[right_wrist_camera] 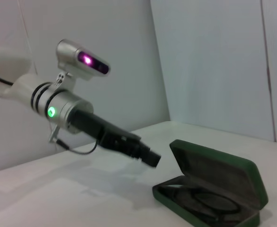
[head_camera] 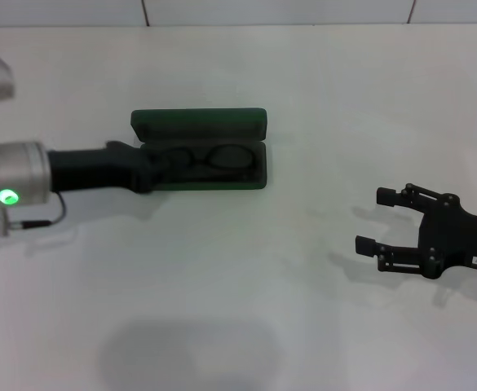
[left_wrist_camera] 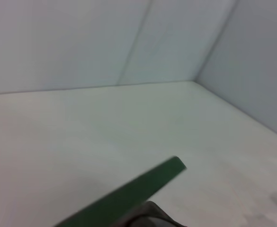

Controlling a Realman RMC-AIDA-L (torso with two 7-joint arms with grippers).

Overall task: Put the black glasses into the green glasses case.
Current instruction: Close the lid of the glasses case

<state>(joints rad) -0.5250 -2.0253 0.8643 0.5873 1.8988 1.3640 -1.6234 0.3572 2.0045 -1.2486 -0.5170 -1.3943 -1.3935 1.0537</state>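
Observation:
The green glasses case (head_camera: 199,122) lies open on the white table, lid raised at the back. The black glasses (head_camera: 218,156) rest folded inside it on the dark lining; the right wrist view also shows the glasses (right_wrist_camera: 209,201) in the case (right_wrist_camera: 223,175). My left gripper (head_camera: 156,167) is at the case's left end, shut, holding nothing. From the right wrist view, the left gripper (right_wrist_camera: 152,158) hangs a little above that end. The left wrist view shows the lid's green edge (left_wrist_camera: 129,191) and a bit of the glasses in the case. My right gripper (head_camera: 373,220) stands open, far to the right of the case.
The white table (head_camera: 246,285) stretches around the case, with a tiled wall (head_camera: 279,10) behind its far edge. My left arm's silver wrist with a green light (head_camera: 8,195) reaches in from the left.

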